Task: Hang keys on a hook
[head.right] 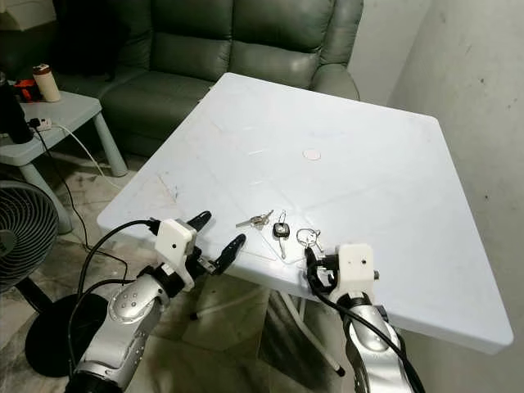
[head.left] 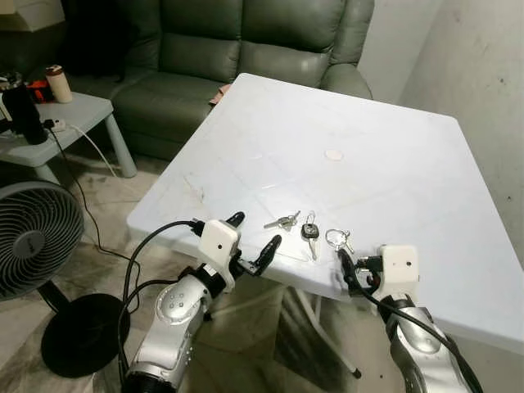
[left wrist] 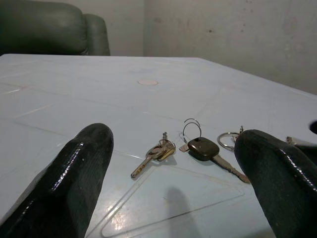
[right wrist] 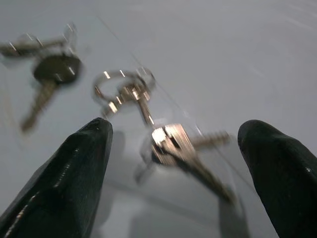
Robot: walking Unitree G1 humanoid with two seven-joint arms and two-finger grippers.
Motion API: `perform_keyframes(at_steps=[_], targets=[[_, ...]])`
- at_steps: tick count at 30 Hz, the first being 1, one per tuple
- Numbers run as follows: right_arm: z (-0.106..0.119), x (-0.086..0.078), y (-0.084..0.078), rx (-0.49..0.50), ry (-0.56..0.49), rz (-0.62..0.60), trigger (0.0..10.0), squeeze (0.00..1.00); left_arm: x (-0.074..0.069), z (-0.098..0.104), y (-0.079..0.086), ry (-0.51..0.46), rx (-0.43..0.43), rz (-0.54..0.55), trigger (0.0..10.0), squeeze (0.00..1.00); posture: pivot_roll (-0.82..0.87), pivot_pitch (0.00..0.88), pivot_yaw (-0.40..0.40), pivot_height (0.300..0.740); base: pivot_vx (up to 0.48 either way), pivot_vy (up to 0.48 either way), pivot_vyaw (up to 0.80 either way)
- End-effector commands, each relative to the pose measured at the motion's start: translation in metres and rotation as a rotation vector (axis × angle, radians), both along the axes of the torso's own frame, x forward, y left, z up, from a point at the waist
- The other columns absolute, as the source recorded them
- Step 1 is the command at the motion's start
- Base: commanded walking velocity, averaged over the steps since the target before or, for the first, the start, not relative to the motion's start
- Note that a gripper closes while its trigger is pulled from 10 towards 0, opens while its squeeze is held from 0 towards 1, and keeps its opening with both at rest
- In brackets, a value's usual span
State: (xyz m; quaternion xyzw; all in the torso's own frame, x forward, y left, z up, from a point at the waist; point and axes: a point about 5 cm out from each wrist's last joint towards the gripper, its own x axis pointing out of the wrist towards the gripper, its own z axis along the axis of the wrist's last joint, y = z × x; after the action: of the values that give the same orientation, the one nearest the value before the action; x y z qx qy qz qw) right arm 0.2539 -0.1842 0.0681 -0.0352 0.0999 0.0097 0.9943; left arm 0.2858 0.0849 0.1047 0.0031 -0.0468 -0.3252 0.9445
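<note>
Four sets of keys lie in a row near the front edge of the white table (head.left: 385, 164): a small silver and brass bunch (head.left: 284, 221), a black-headed key (head.left: 309, 232), silver keys on a ring (head.left: 338, 239) and another bunch. My left gripper (head.left: 255, 231) is open at the table's edge, just left of the small bunch (left wrist: 152, 153), with nothing between its fingers. On the other side, my right gripper (head.left: 359, 264) is open and low at the edge, right behind the fourth set (right wrist: 148, 114), which lies between its two fingertips without being touched.
A green sofa (head.left: 246, 41) stands behind the table. To the left are a low side table (head.left: 82, 115) with a bottle (head.left: 58, 83), a trailing cable (head.left: 78, 192) and a standing fan (head.left: 33, 237). A wall (head.left: 483, 82) runs along the right side.
</note>
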Motion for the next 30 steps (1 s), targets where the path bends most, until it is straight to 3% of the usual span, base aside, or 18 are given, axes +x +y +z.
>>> perform_keyframes(at_steps=[1,3,4,5,6,9,10,11,12,21,30], targets=[[0.004,-0.003,-0.005,-0.024,-0.029,-0.030,10.0,0.00,-0.001,0.002,-0.003,-0.005,0.011,-0.023,10.0,0.00,0.01,0.055,-0.065,0.740,0.000,0.000,0.00],[0.004,-0.006,-0.006,-0.019,-0.029,-0.042,6.4,0.00,-0.001,0.003,-0.003,-0.005,0.013,-0.024,10.0,0.00,0.00,0.057,-0.063,0.740,0.000,0.000,0.00],[0.004,-0.006,-0.006,-0.020,-0.015,-0.050,6.4,0.00,0.000,0.003,-0.002,-0.005,0.013,-0.026,10.0,0.00,0.00,0.057,-0.061,0.740,0.000,0.000,0.00],[0.004,-0.007,-0.006,-0.014,-0.019,-0.055,1.1,0.00,0.000,0.003,-0.002,-0.005,0.015,-0.025,10.0,0.00,0.00,0.057,-0.061,0.740,0.000,0.000,0.00],[0.005,-0.008,-0.006,-0.014,-0.027,-0.066,0.0,0.00,0.001,0.004,-0.002,-0.005,0.018,-0.022,10.0,0.00,0.00,0.057,-0.061,0.740,0.000,0.000,0.00],[0.006,-0.008,-0.004,-0.007,-0.024,-0.065,0.2,0.00,0.002,0.005,-0.001,-0.006,0.020,-0.019,10.0,0.00,0.00,0.057,-0.061,0.740,0.000,0.000,0.00],[0.006,-0.008,-0.003,-0.003,-0.029,-0.056,2.9,0.00,0.003,0.005,-0.001,-0.006,0.020,-0.019,10.0,0.00,0.00,0.057,-0.061,0.740,0.000,0.000,0.00],[0.007,-0.008,-0.002,-0.002,-0.033,-0.049,2.9,0.00,0.003,0.005,-0.001,-0.006,0.020,-0.019,10.0,0.00,0.00,0.057,-0.061,0.740,0.000,0.000,0.00],[0.009,-0.007,0.001,0.015,-0.040,-0.038,9.7,0.00,0.003,0.006,-0.001,-0.007,0.020,-0.018,10.0,0.00,0.00,0.057,-0.061,0.740,0.000,0.000,0.00],[0.014,-0.005,0.020,0.093,-0.027,0.055,10.0,0.00,0.002,0.007,-0.001,-0.009,0.017,-0.010,10.0,0.00,0.01,0.056,-0.062,0.740,0.000,0.000,0.00],[0.015,-0.001,0.035,0.103,-0.003,0.070,10.0,0.00,0.001,0.007,-0.001,-0.006,0.011,0.003,10.0,0.00,0.03,0.057,-0.070,0.740,0.000,0.000,0.00]])
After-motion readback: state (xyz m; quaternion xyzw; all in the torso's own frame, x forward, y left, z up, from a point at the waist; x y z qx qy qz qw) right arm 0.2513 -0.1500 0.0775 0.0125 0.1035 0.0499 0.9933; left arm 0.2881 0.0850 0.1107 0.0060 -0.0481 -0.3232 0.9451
